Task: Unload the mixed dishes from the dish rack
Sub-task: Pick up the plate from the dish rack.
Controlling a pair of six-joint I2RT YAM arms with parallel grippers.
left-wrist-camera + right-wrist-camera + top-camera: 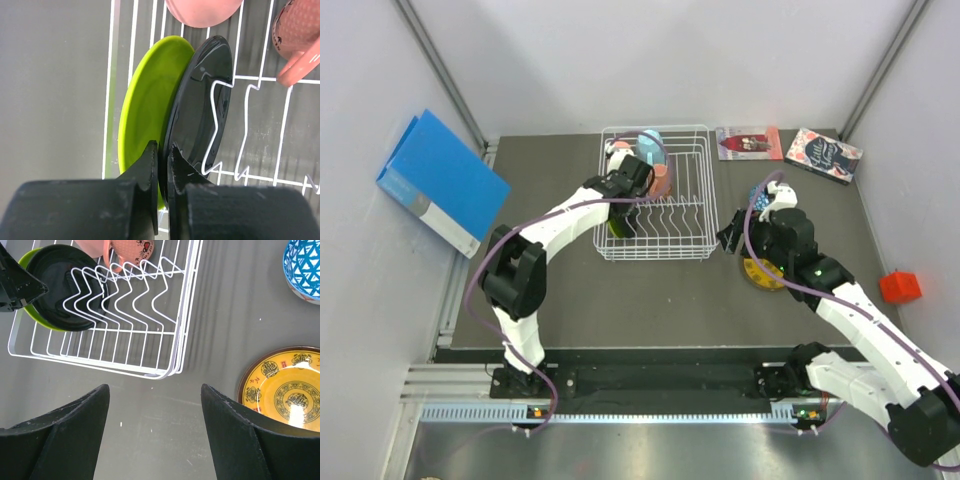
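Observation:
The white wire dish rack stands at the table's back middle. At its left end a lime-green plate and a black plate stand on edge side by side. My left gripper is shut on the black plate's rim, one finger between the two plates. A pink cup, a salmon cup and a light blue mug sit further back in the rack. My right gripper hangs open over bare table, right of the rack. The yellow patterned plate and blue patterned bowl lie on the table beside it.
A blue binder leans against the left wall. Two books lie at the back right. A small red object sits near the right edge.

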